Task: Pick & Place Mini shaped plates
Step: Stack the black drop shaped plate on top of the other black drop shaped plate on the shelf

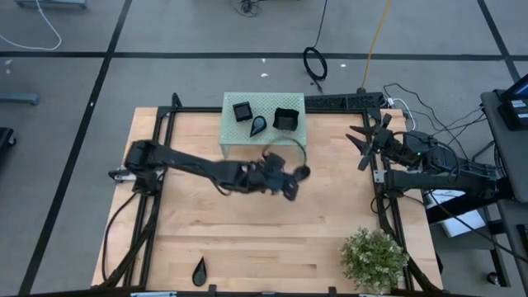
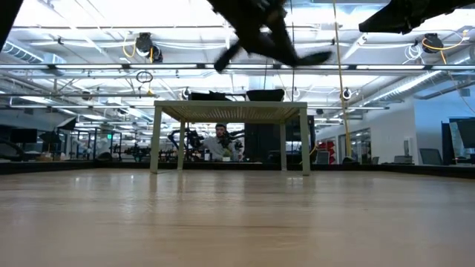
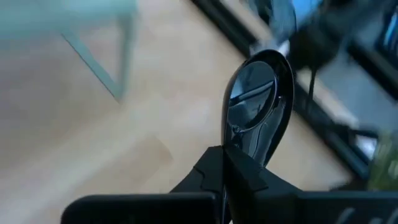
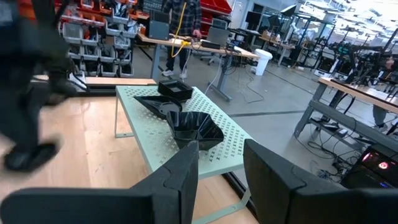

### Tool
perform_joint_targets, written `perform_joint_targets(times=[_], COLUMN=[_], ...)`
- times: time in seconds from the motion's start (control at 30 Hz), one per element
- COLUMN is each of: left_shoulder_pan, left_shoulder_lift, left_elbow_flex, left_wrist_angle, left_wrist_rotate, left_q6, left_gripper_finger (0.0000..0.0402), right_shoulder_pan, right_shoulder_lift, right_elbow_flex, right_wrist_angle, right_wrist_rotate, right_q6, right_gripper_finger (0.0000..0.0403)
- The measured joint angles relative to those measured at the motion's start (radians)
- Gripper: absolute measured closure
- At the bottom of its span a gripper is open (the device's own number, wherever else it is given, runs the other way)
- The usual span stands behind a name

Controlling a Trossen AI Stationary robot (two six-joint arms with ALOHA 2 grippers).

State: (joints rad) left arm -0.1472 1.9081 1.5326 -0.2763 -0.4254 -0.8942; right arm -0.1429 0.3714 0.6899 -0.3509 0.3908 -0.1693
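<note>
three mini shaped plates sit on top of the pale green perforated stand (image 1: 262,132), and that stand is the landmark for everything else. largest on it is the wavy-edged dish (image 1: 286,120) at its right end, then the square dish (image 1: 242,110) at its left end, then the small teardrop dish (image 1: 258,124) between them. a fourth, another teardrop plate (image 1: 199,270), lies on the wooden table (image 1: 247,223) well away from the stand, by the near edge.

the left gripper (image 1: 290,176) hangs just in front of the stand, above the table, its fingers pressed together on the narrow tail of a glossy teardrop plate (image 3: 260,99); the bowl sticks out beyond the fingertips. the right gripper (image 1: 363,142) waits to the right of the stand, fingers spread, holding nothing.

these plates look rigid, light and probably brittle, and the glaze is likely slick. an edge pinch on the rim or tail seems the only workable hold, and held at one end the plate may pivot or slip, so it wants a slow carry and a gentle set-down.
</note>
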Motion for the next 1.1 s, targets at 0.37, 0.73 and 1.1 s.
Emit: perform_joint_targets(times=[0.37, 0.73, 1.1], left_shoulder_pan=[0.14, 0.318, 0.378], left_shoulder_lift=[-0.242, -0.254, -0.254], left_elbow_flex=[0.001, 0.0, 0.0], left_wrist_angle=[-0.33, -0.562, -0.538], left_wrist_rotate=[-0.225, -0.107, -0.012], left_q6=[-0.008, 0.023, 0.043], left_gripper_finger=[0.0396, 0.0398, 0.0394], right_shoulder_pan=[0.0, 0.0, 0.0], right_shoulder_lift=[0.0, 0.0, 0.0], right_elbow_flex=[0.0, 0.0, 0.0], right_wrist_angle=[0.001, 0.002, 0.001], right_wrist_rotate=[0.0, 0.0, 0.0], right_q6=[0.0, 0.0, 0.0], right_gripper_finger=[0.0287, 0.0287, 0.0287])
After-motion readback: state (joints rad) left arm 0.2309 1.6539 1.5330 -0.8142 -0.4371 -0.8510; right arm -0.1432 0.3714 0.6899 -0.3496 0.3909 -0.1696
